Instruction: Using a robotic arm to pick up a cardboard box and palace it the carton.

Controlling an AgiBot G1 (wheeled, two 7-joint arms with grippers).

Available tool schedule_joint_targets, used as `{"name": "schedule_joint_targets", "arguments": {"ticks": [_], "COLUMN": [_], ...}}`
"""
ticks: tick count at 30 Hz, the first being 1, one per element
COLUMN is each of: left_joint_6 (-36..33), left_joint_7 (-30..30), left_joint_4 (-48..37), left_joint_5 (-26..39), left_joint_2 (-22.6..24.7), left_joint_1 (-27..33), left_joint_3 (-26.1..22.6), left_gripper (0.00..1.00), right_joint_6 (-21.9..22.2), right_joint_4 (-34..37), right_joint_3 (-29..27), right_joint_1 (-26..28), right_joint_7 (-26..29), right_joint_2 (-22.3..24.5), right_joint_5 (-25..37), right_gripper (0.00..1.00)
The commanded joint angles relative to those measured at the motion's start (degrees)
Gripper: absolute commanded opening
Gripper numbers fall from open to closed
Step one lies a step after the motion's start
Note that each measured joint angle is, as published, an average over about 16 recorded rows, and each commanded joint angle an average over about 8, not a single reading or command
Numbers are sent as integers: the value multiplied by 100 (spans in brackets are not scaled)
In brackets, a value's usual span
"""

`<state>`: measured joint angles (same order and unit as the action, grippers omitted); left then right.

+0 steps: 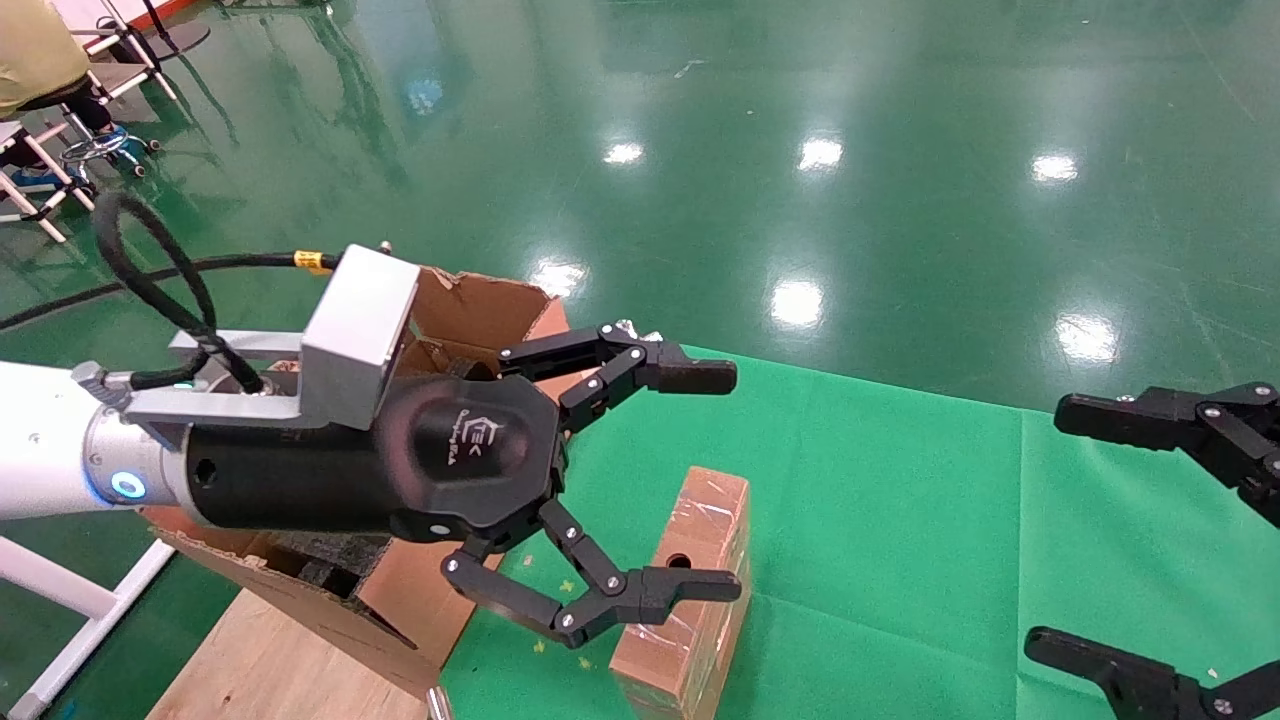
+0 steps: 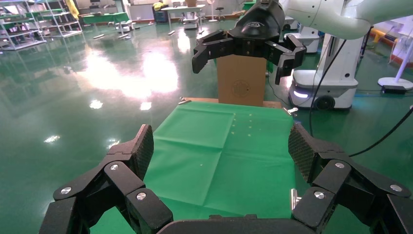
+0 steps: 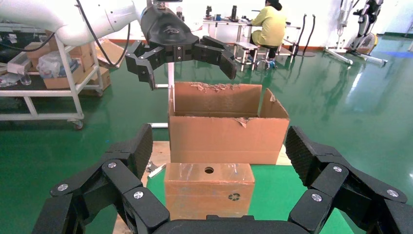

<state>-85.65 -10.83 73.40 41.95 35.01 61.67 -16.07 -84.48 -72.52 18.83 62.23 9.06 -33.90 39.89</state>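
Note:
The cardboard box (image 1: pixel 700 590), small, brown and taped, stands on edge on the green cloth, its round hole facing up; it also shows in the right wrist view (image 3: pixel 209 192). The carton (image 1: pixel 480 310) stands open behind it at the table's left end, also in the right wrist view (image 3: pixel 226 129). My left gripper (image 1: pixel 732 480) on the white robotic arm (image 1: pixel 40 440) is open and empty, hovering above the box and beside the carton; its own view (image 2: pixel 221 151) shows only cloth between the fingers. My right gripper (image 1: pixel 1050 528) is open and empty at the right, facing the box (image 3: pixel 220 148).
The green cloth (image 1: pixel 900 520) covers most of the table; bare wood (image 1: pixel 260 660) shows at the front left beside the carton. Another upright brown box (image 2: pixel 241 80) stands on the table's far right end. A person (image 3: pixel 272 24) sits at a desk behind; a shelf cart (image 3: pixel 53 83) stands nearby.

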Motion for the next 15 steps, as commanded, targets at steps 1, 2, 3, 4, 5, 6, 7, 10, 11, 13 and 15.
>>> {"name": "schedule_joint_targets", "arguments": {"ticks": [1, 2, 3, 4, 5, 6, 7, 10, 11, 13, 15], "left_joint_6": [0, 0, 0, 0, 0, 0, 0, 0, 0, 0, 0], "left_joint_7": [0, 0, 0, 0, 0, 0, 0, 0, 0, 0, 0], "left_joint_4": [0, 0, 0, 0, 0, 0, 0, 0, 0, 0, 0], "left_joint_5": [0, 0, 0, 0, 0, 0, 0, 0, 0, 0, 0], "left_joint_2": [0, 0, 0, 0, 0, 0, 0, 0, 0, 0, 0], "left_joint_1": [0, 0, 0, 0, 0, 0, 0, 0, 0, 0, 0], "left_joint_3": [0, 0, 0, 0, 0, 0, 0, 0, 0, 0, 0], "left_gripper": [100, 100, 100, 100, 100, 100, 100, 100, 100, 100, 100], "right_joint_6": [0, 0, 0, 0, 0, 0, 0, 0, 0, 0, 0], "right_joint_4": [0, 0, 0, 0, 0, 0, 0, 0, 0, 0, 0], "right_joint_3": [0, 0, 0, 0, 0, 0, 0, 0, 0, 0, 0], "right_joint_1": [0, 0, 0, 0, 0, 0, 0, 0, 0, 0, 0], "right_joint_7": [0, 0, 0, 0, 0, 0, 0, 0, 0, 0, 0], "right_joint_2": [0, 0, 0, 0, 0, 0, 0, 0, 0, 0, 0], "right_joint_5": [0, 0, 0, 0, 0, 0, 0, 0, 0, 0, 0], "right_gripper": [100, 100, 100, 100, 100, 100, 100, 100, 100, 78, 53]}}
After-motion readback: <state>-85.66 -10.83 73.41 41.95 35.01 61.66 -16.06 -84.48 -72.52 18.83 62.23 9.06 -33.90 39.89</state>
